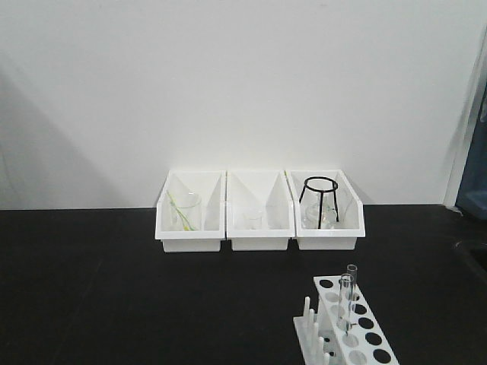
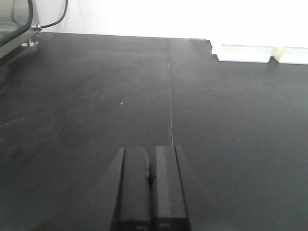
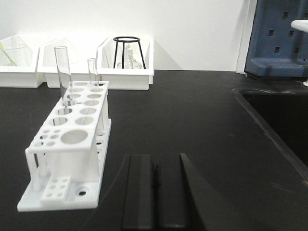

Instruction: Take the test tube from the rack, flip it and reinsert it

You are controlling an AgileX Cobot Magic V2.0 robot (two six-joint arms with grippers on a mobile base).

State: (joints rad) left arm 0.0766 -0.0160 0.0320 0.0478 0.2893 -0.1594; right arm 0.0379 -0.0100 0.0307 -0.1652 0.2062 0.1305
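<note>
The white rack [image 1: 358, 331] stands at the table's front right, with pegs along its left side. Two clear test tubes stand upright in its far holes, one [image 1: 351, 281] just behind the other [image 1: 345, 300]. In the right wrist view the rack [image 3: 72, 144] is left of my right gripper [image 3: 155, 160], which is shut and empty, low over the black table. The taller-looking tube [image 3: 62, 72] and the second tube [image 3: 93, 72] rise from the rack's far end. My left gripper [image 2: 151, 152] is shut on nothing over bare black table. Neither gripper shows in the front view.
Three white bins [image 1: 190, 242] line the back wall. They hold a beaker [image 1: 185, 209], a small beaker [image 1: 253, 218], and a black tripod [image 1: 319, 199] with a flask. A sunken sink [image 3: 284, 115] lies right of the right gripper, with a blue unit [image 3: 279, 38] behind it.
</note>
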